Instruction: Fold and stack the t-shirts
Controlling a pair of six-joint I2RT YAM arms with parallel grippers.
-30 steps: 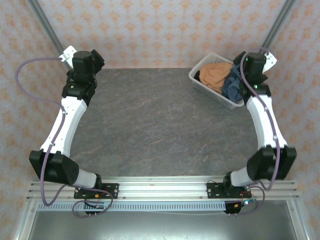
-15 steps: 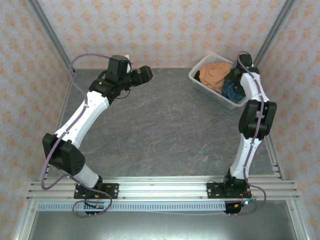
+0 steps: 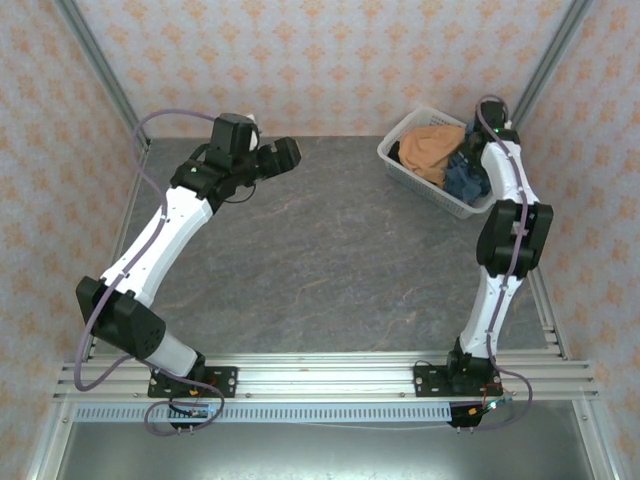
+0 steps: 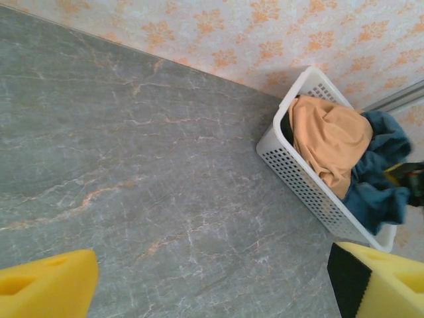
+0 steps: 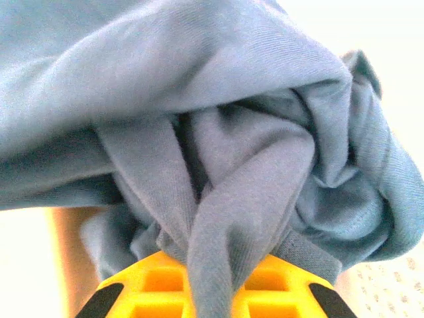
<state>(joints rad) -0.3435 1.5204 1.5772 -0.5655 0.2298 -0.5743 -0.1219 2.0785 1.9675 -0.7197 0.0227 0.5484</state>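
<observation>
No shirt lies on the table (image 3: 330, 270) yet, so I judge all folding and stacking is left. Far left, the left jaws hang wide above it. Far right, in the basket (image 3: 418, 180), the right jaws pinch the slate-blue shirt (image 5: 199, 99) beside the orange-tan shirt (image 3: 430, 148).

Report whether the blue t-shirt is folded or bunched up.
Bunched up, not folded: the blue t-shirt lies crumpled in the white basket, and the right wrist view shows deep, irregular creases.
</observation>
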